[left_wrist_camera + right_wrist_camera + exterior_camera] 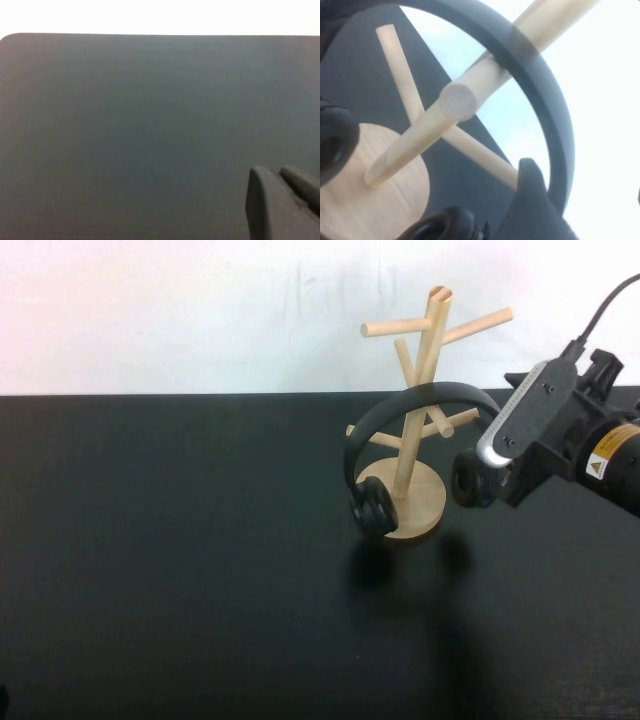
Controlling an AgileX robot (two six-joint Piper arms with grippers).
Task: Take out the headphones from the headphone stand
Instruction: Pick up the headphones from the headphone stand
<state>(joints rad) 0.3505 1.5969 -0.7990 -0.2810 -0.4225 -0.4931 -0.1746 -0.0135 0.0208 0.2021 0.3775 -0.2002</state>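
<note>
Headphones [372,445] hang over the headphone stand [412,495] toward the right rear of the black worktop [180,560], band arched across the slanted pole, one cup low beside the round base, the other cup at the right gripper [487,472]. That gripper sits just right of the stand at the band's right end, right by that cup; grasping the band or merely alongside it, cannot tell, and the jaws' spread is not visible. Judgement: the step in hand is hanging the headphones on the stand and letting go. To do it well, lower the band until the arch rests on the stand, then open the jaws and draw away from the pole, keeping the far cup from dragging the base over. Right wrist view adds what the high view lacks: the band [540,80] crossing in front of a peg [455,105], so snagging looks likely. Left wrist view shows only bare worktop and the left gripper [280,200], parked apart, fingers close together, holding nothing.
</note>
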